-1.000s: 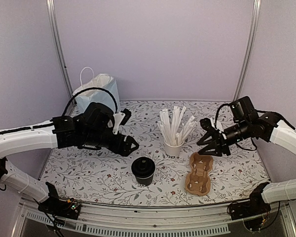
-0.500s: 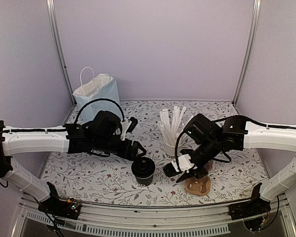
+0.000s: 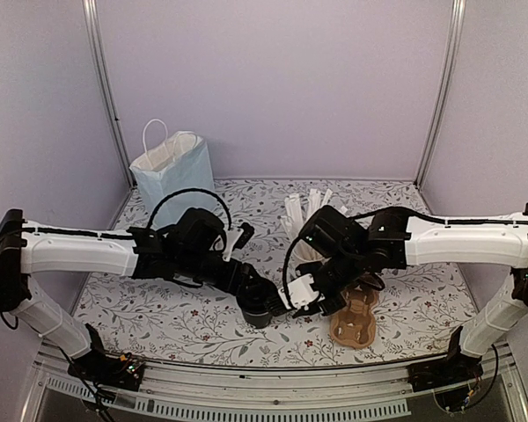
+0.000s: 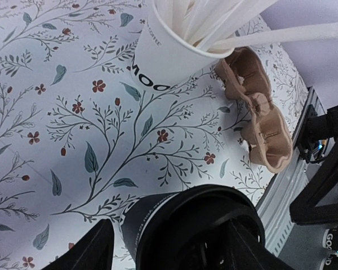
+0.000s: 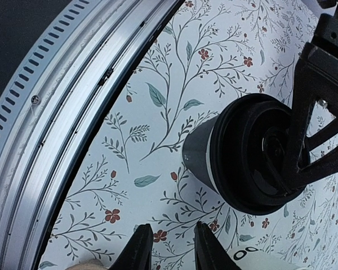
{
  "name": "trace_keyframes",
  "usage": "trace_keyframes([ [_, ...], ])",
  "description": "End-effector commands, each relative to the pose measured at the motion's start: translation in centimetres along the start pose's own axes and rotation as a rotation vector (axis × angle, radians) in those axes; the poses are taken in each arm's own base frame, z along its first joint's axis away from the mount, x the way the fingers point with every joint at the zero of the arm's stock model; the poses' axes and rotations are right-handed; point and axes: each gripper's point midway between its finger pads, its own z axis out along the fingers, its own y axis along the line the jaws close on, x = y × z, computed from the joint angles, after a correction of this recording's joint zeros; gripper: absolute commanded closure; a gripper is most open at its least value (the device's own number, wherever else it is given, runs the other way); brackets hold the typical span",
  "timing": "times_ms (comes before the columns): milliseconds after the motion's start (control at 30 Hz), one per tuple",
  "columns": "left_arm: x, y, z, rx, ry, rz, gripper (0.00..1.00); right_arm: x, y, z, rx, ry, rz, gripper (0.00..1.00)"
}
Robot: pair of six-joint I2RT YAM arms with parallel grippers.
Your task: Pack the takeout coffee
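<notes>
Your takeout coffee (image 3: 257,305) is a black paper cup with a black lid. It stands upright on the floral tablecloth (image 3: 150,308), near the front edge and about midway between the two arms. Your left gripper (image 3: 262,297) straddles it with the jaws wide apart, one finger on each side. The left wrist view shows a sliver of cloth between one finger (image 4: 93,250) and the cup wall, so it has no hold on the cup. Your right gripper (image 3: 304,297) hangs just to the cup's right. Its fingers (image 5: 138,247) are a narrow gap apart, with nothing between them.

Behind stands the white paper cup (image 4: 163,50) of wrapped sticks, and the brown pulp cup carrier (image 3: 355,323) lies to the right. A pale blue paper bag (image 3: 172,167) stands at the back left.

Since a second ago the coffee has not moved. Your left gripper has reached forward around it, and your right arm has swung in from the far right.
</notes>
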Motion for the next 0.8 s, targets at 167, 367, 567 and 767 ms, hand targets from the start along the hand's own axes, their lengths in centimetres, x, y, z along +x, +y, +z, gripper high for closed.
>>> trace_keyframes([
  [167,2.9,0.3,1.4,-0.004,0.073,0.027,0.36,-1.9,-2.1,0.7,0.071,0.012,-0.078,0.71],
  [367,4.0,1.0,1.8,-0.019,0.095,0.018,0.37,-2.3,-2.7,1.1,0.091,0.02,-0.096,0.71],
  [567,5.0,1.8,2.3,-0.038,0.115,0.02,0.38,-2.0,-2.9,1.7,0.105,0.036,-0.114,0.71],
  [767,5.7,2.3,2.9,-0.046,0.133,0.02,0.38,-1.2,-3.1,2.9,0.118,0.078,-0.124,0.71],
])
